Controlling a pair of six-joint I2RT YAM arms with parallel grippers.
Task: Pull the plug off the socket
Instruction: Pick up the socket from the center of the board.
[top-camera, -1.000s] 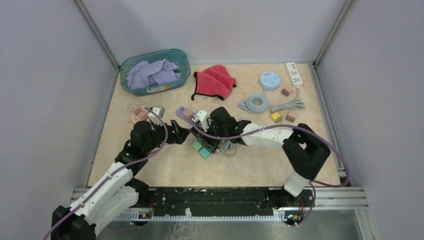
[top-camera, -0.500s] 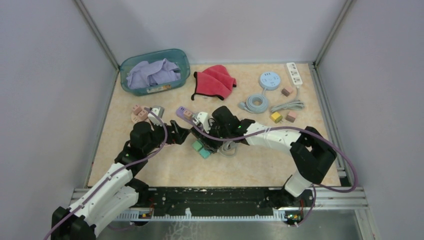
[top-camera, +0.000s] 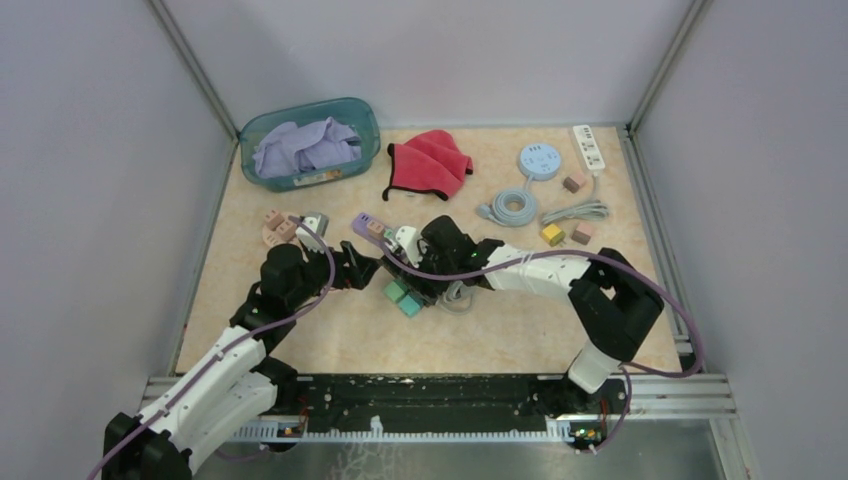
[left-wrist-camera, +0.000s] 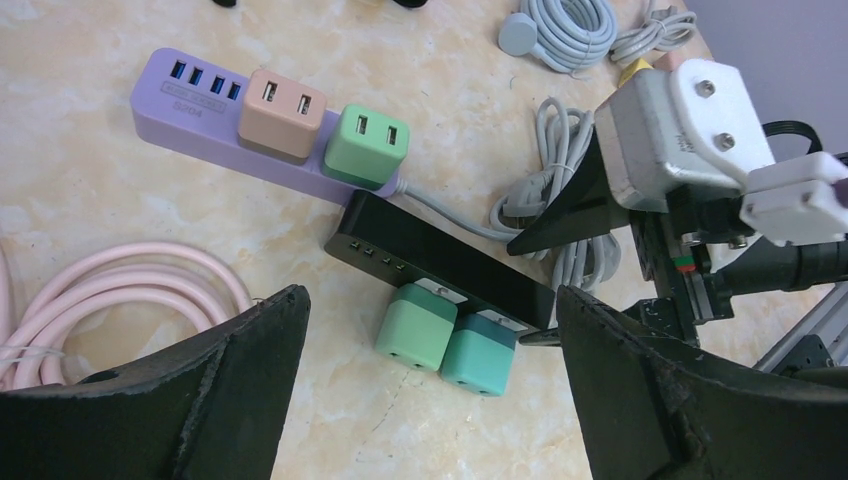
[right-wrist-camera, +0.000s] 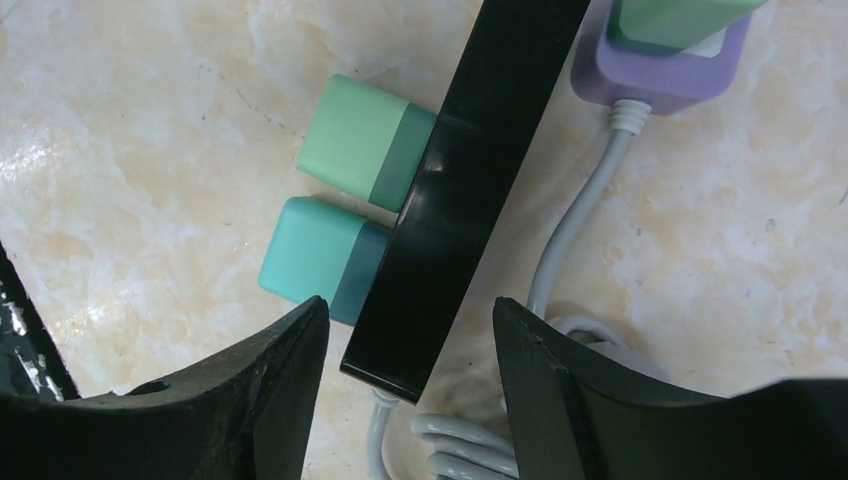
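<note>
Right wrist view: right gripper (right-wrist-camera: 407, 315) straddles the end of the black strip (right-wrist-camera: 490, 130), fingers apart, gaps on both sides.
Plugs: teal plug (right-wrist-camera: 315, 250) and light green plug (right-wrist-camera: 360, 140), both seated in the strip's side.
Left wrist view only: left gripper (left-wrist-camera: 430, 310) spread wide above those plugs, holding nothing; purple strip (left-wrist-camera: 185, 100) beyond.
Versus a second ago: top view near identical; strip and plugs unmoved.
</note>
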